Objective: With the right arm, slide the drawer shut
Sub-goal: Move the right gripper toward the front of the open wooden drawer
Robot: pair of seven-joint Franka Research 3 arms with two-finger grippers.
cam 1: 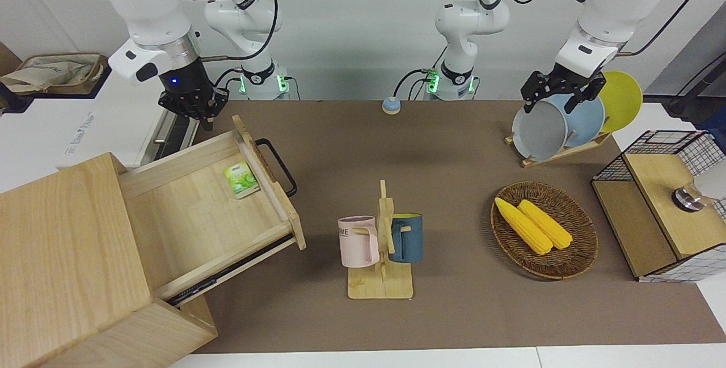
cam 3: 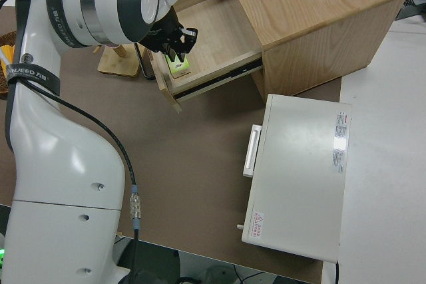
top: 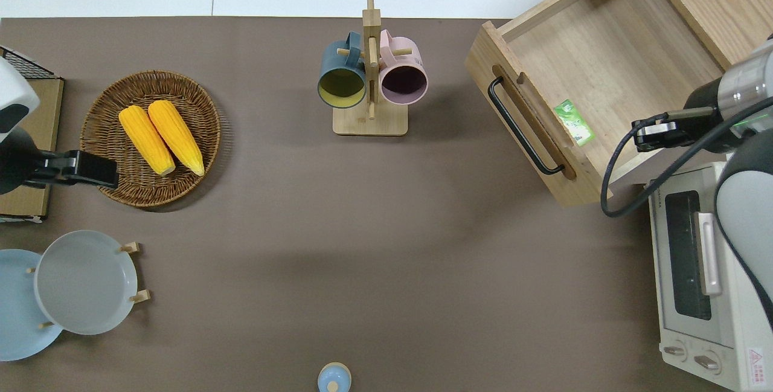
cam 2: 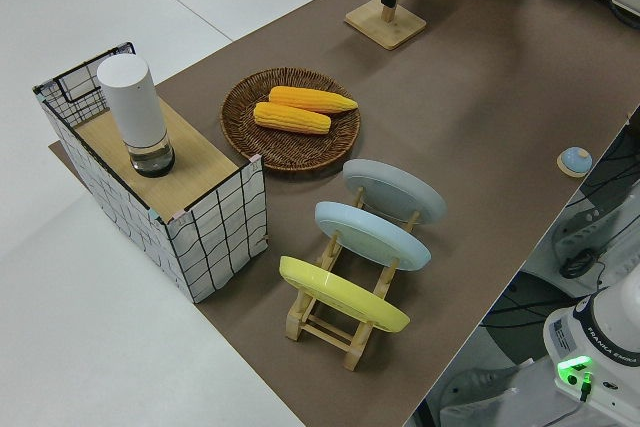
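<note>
One large light-wood cabinet point(cam 1: 68, 254) at the right arm's end of the desk point(cam 1: 442, 147), its drawer point(cam 1: 210, 209) pulled well out, black bar handle point(cam 1: 277, 166) facing the desk's middle. Inside, just a small green packet point(cam 1: 241, 178) lying flat against the front panel. Beside the cabinet, nearer the robots, a white toaster oven point(top: 700, 271). Up in the air, the right tool point(cam 1: 191, 108), fingers drawn together and clamped on nothing, over the drawer's corner nearest the robots by the side wall, not yet in touch with the front. Left arm parked, its fingers spread.

Risks, as a judgement: from this spot a descent could land inside the drawer or on its rim instead of on the outer face; an off-centre push on one end of the front panel could skew the drawer and bind it on the runners, or shift the whole cabinet; a snag on the handle also possible.
</note>
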